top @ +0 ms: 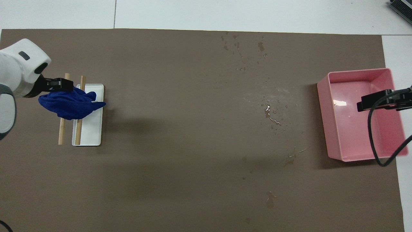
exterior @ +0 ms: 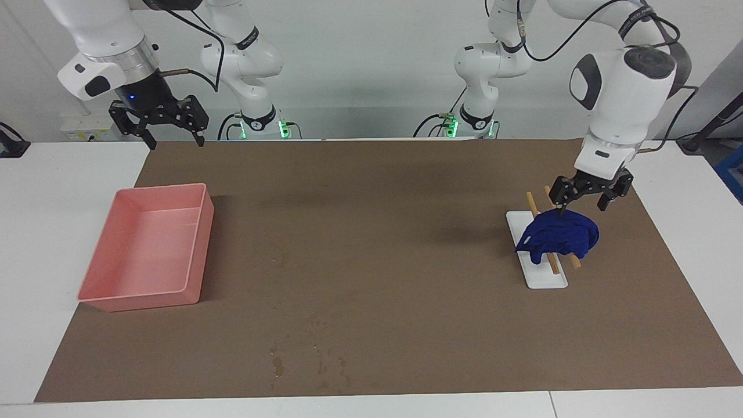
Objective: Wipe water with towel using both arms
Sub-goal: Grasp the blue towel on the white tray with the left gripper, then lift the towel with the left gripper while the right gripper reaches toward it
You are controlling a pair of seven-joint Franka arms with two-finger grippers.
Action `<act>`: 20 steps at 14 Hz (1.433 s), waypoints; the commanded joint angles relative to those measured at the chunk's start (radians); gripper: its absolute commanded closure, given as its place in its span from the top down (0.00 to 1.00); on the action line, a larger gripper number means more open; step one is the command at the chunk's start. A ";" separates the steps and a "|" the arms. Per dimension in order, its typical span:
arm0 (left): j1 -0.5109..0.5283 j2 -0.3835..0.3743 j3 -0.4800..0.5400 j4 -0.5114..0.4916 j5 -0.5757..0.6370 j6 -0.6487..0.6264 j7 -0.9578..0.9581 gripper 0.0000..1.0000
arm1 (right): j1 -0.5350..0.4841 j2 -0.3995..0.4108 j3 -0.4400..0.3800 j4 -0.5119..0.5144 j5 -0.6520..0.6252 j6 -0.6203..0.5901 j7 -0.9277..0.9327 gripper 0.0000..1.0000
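Note:
A crumpled dark blue towel (exterior: 560, 237) (top: 69, 103) lies draped over two wooden sticks (exterior: 530, 200) (top: 61, 132) across a white tray (exterior: 545, 278) (top: 91, 132) toward the left arm's end of the mat. My left gripper (exterior: 581, 204) (top: 56, 85) is open, still well above the towel. The water (top: 272, 117) is a faint scatter of pale specks on the brown mat, between the towel and the pink bin and closer to the bin. My right gripper (exterior: 176, 141) (top: 375, 100) is open and empty, raised over the bin.
An empty pink bin (exterior: 200, 244) (top: 355, 71) sits at the right arm's end of the mat. Darker blotchy stains (exterior: 313, 357) (top: 241, 48) mark the mat's edge farthest from the robots.

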 commanded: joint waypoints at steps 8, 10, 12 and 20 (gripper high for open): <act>0.003 -0.031 -0.001 -0.189 0.142 0.165 -0.082 1.00 | 0.142 -0.074 0.009 -0.201 0.348 0.333 0.723 1.00; 0.004 -0.031 -0.001 -0.193 0.142 0.182 -0.099 0.84 | 0.179 -0.074 0.009 -0.254 0.424 0.489 0.891 1.00; 0.001 -0.029 -0.001 -0.195 0.142 0.187 -0.127 0.35 | 0.215 -0.071 0.009 -0.293 0.449 0.557 0.952 1.00; -0.013 0.038 -0.010 0.030 0.104 -0.059 -0.112 0.00 | 0.258 -0.054 0.009 -0.400 0.654 0.772 1.170 1.00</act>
